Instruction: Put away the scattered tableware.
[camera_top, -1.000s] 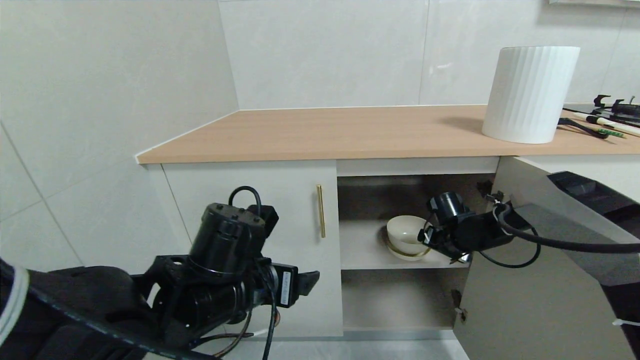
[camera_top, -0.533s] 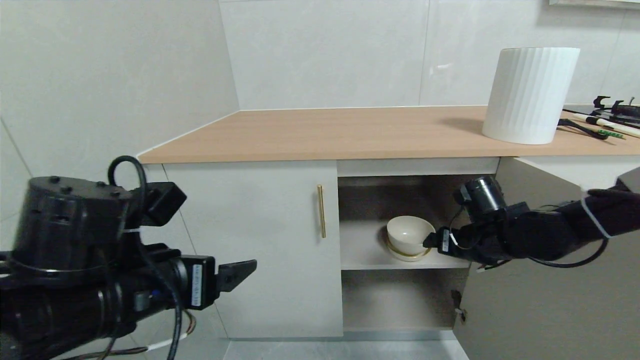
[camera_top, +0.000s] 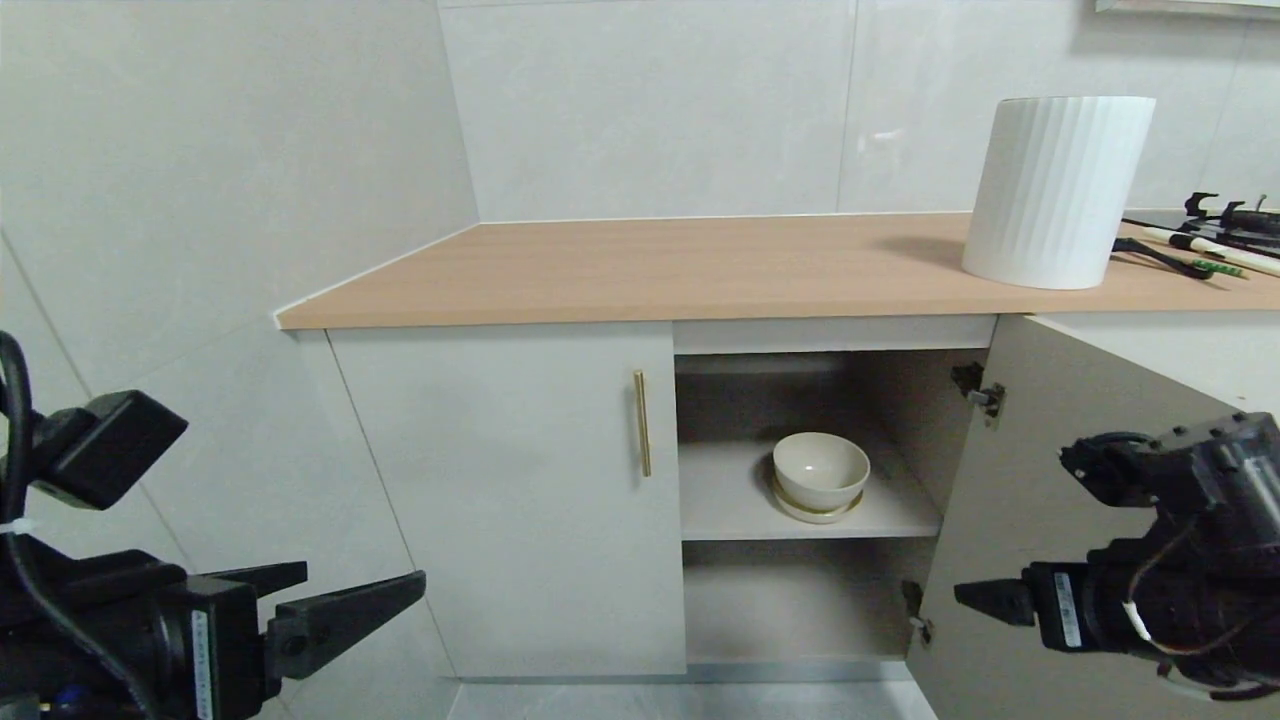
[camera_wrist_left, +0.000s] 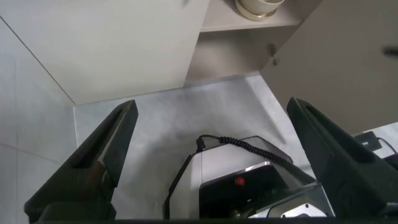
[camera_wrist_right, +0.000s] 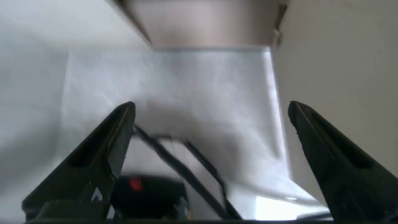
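Observation:
A cream bowl (camera_top: 820, 468) sits on a gold-rimmed plate (camera_top: 812, 512) on the middle shelf (camera_top: 730, 500) of the open cabinet, with nothing touching it. My left gripper (camera_top: 365, 577) is low at the left, in front of the tiled side wall, open and empty. My right gripper (camera_top: 985, 600) is low at the right, in front of the open door, well clear of the bowl. The left wrist view has the left gripper (camera_wrist_left: 211, 106) spread wide over the floor, with the bowl (camera_wrist_left: 256, 6) at the frame's edge. In the right wrist view the right gripper (camera_wrist_right: 211, 109) is also wide open and empty.
A white ribbed canister (camera_top: 1058, 190) stands on the wooden countertop (camera_top: 650, 265), with dark utensils (camera_top: 1200, 248) beyond it at the far right. The right cabinet door (camera_top: 1060, 480) hangs open; the left door with a gold handle (camera_top: 641, 422) is closed. A tiled wall lies to the left.
My right gripper has drawn back out of the cabinet, away from the bowl, and risen. My left arm has swung left and higher. The bowl stays on the shelf.

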